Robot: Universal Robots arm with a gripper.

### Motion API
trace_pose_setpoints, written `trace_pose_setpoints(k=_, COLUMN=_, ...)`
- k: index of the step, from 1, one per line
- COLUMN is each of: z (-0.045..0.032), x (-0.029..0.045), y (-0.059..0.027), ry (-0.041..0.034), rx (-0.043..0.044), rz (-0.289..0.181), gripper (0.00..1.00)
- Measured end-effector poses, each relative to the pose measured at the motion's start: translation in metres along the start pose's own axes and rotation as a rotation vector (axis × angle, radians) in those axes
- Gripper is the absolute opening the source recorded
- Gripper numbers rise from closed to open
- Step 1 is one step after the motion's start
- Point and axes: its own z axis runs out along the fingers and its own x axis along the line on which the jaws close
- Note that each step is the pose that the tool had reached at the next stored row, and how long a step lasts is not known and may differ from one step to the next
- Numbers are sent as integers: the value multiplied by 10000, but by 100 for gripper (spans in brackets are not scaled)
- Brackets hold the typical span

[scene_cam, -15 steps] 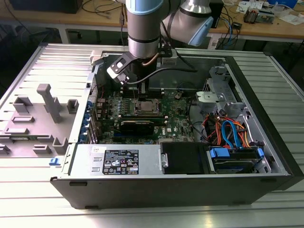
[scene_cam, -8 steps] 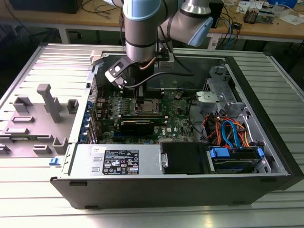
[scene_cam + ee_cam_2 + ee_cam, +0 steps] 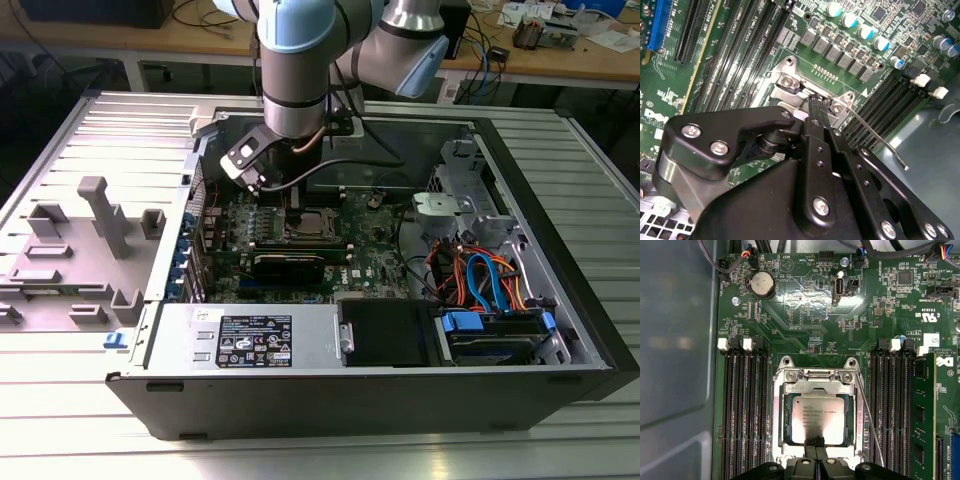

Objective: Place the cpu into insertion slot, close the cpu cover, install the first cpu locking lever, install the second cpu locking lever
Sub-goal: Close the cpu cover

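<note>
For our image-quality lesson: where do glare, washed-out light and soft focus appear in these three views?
Exterior view: daylight washes out the ribbed table. First wrist view: a glare patch on the green board, sheen on the cpu, and the grey case wall is soft. Second wrist view: the tool is dark, with little surface detail.

The work surface is a grey ribbed metal table [image 3: 560, 440] of parallel slats, lit brightly at the exterior view's left. Behind it stands a wooden workbench [image 3: 560, 62] on white legs [image 3: 133, 72], carrying loose cables [image 3: 480, 50] and papers [image 3: 525, 12]. The floor [image 3: 50, 70] beneath the workbench lies in shadow.
</note>
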Motion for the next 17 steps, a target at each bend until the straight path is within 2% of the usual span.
trace_pose_setpoints(k=8, z=20, x=0, y=-6, ry=0, rx=0, rz=0, gripper=11)
trace_pose_setpoints(k=9, z=-7, x=1, y=-5, ry=2, rx=-1, rz=1, gripper=11)
trace_pose_setpoints(k=10, z=-65, x=2, y=-5, ry=1, rx=0, rz=1, gripper=11)
trace_pose_setpoints(k=12, z=-83, x=3, y=-3, ry=3, rx=-2, rz=-1, gripper=11)
trace_pose_setpoints(k=15, z=-83, x=1, y=66, ry=2, rx=-1, rz=1, gripper=11)
trace_pose_setpoints(k=17, z=-81, x=-2, y=177, ry=2, rx=2, rz=1, gripper=11)
